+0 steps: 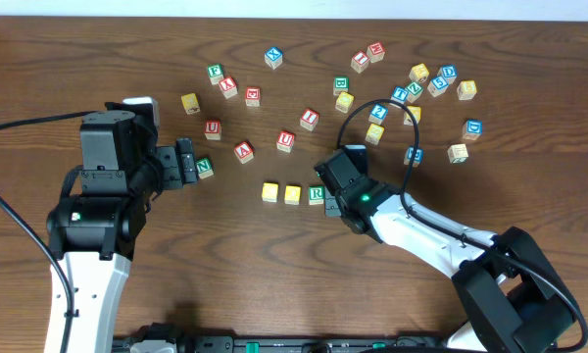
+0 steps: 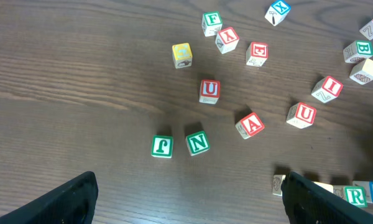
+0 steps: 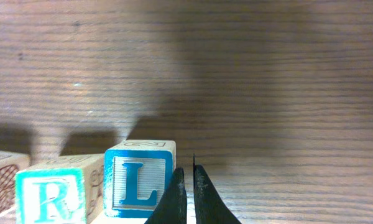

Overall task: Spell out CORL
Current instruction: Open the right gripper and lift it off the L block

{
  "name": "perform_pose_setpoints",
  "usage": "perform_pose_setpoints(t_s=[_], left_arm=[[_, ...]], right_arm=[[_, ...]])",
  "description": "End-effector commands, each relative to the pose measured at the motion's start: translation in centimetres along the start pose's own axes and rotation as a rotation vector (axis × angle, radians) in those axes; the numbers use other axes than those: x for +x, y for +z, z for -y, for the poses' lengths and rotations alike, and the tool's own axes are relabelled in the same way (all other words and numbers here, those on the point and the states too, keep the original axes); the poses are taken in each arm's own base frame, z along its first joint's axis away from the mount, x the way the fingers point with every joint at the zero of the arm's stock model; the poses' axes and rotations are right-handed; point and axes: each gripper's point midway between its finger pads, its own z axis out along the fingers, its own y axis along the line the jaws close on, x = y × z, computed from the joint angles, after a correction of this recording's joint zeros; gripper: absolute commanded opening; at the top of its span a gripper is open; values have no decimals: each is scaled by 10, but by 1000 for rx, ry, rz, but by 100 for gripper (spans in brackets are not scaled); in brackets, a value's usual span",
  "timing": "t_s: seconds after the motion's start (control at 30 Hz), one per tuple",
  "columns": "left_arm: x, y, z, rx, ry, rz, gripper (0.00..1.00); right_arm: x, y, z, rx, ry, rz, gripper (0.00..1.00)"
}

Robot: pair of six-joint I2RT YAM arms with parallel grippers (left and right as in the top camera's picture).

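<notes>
Wooden cubes form a row near the table's middle: one yellow cube (image 1: 269,192), a second yellow cube (image 1: 293,194), the green R cube (image 1: 317,194) and the blue L cube (image 3: 138,183). The row's long axis runs left to right in the overhead view. R and L read upright in the right wrist view. The right gripper (image 3: 188,177), fingers pressed together, sits low just beside the blue L cube. The left gripper (image 2: 189,180) hovers spread wide, apart from the row.
</notes>
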Motion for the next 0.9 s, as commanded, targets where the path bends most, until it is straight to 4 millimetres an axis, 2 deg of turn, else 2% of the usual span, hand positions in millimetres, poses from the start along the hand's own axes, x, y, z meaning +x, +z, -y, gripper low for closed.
perform_pose_setpoints(t_s=[0.0,0.7,0.87], left_arm=[[-6,-4,-1,0,10,18,93],[-6,-4,0,1,10,18,93],[-6,-4,0,1,10,18,93]], right_arm=[[8,0,-7,-22,-52,-17,1],[11,-1,-14,-46,-70,-24,1],[11,-1,-21,-83,-81,-29,1]])
